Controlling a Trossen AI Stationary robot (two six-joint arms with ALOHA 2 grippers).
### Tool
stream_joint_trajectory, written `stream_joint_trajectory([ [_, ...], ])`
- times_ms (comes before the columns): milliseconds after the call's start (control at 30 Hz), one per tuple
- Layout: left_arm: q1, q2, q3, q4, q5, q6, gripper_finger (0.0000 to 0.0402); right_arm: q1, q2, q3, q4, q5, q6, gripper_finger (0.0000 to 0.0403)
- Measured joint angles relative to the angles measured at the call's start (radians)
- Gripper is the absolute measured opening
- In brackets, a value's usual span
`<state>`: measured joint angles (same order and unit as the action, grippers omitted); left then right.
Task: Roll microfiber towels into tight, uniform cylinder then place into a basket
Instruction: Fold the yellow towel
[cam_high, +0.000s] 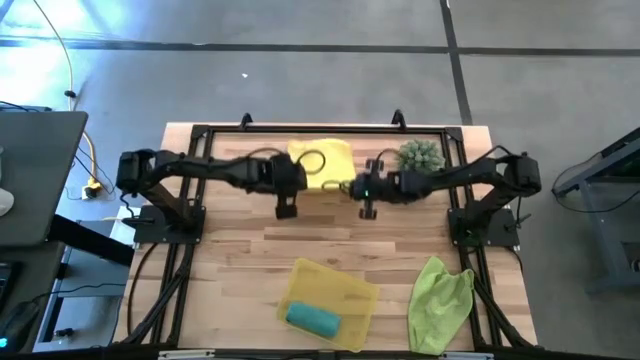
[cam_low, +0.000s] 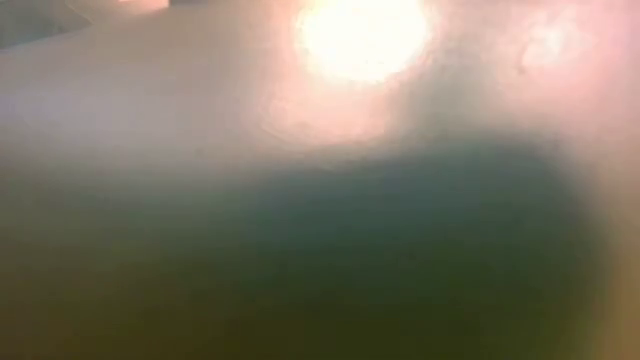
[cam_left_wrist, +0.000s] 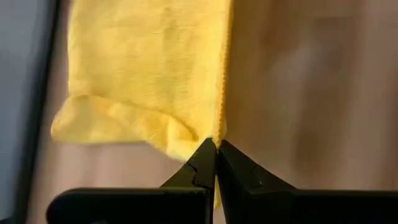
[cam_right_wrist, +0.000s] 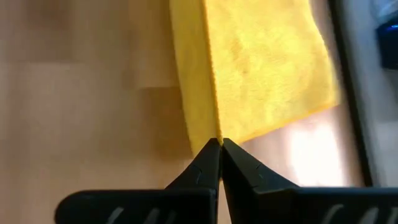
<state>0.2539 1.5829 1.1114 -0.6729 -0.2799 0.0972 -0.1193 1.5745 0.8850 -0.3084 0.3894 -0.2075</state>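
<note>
Both hands, left and right, pinched on yellow towel's edge.

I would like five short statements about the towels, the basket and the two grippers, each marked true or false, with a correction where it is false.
1. The teal towel lies rolled inside the yellow basket. True.
2. The lime green towel is in the basket too. False: it lies loose on the table, to the right of the basket.
3. The left gripper is shut on an edge of the yellow towel. True.
4. The right gripper is open and holds nothing. False: it is shut on an edge of the yellow towel.
5. The spiky green plant stands in the basket. False: it stands at the far edge of the table, beside the yellow towel.
</note>
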Motion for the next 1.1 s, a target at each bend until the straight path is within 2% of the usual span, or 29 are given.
stream_joint_trajectory([
  [100,-0.054,0.000,-0.036,0.036,0.033,-0.096,0.0000,0.067,0.000,-0.018,-0.008,-0.009,0.077,0.0000],
  [233,-0.109,-0.001,-0.040,0.035,0.121,-0.221,0.0000,0.137,0.000,-0.018,-0.023,-0.009,0.102,0.0000],
  [300,-0.128,-0.001,-0.040,0.036,0.182,-0.229,0.0000,0.157,0.000,-0.018,-0.019,-0.005,0.098,0.0000],
  [367,-0.144,-0.001,-0.040,0.033,0.190,-0.199,0.0000,0.166,0.000,-0.018,-0.015,0.033,0.097,0.0000],
  [467,-0.151,-0.001,-0.039,0.017,0.065,-0.111,0.0000,0.155,0.000,-0.017,-0.004,0.129,0.073,0.0000],
  [567,-0.142,-0.001,-0.039,0.011,-0.170,0.005,0.0000,0.123,0.000,0.005,-0.001,0.217,0.006,0.0000],
  [667,-0.112,-0.001,-0.032,0.022,-0.414,0.130,0.0000,0.076,0.001,0.058,0.007,0.309,-0.120,0.0000],
  [767,-0.046,-0.001,0.021,0.015,-0.571,0.268,0.0000,0.009,0.001,0.157,0.009,0.409,-0.294,0.0000],
  [833,0.016,-0.001,0.078,0.016,-0.610,0.357,0.0000,-0.051,0.001,0.229,0.007,0.429,-0.403,0.0000],
  [933,0.119,-0.001,0.189,0.022,-0.616,0.475,0.0000,-0.154,0.001,0.344,0.006,0.429,-0.525,0.0000],
  [1100,0.246,-0.001,0.381,0.040,-0.581,0.559,0.0000,-0.272,0.001,0.530,-0.054,0.410,-0.610,0.0000],
])
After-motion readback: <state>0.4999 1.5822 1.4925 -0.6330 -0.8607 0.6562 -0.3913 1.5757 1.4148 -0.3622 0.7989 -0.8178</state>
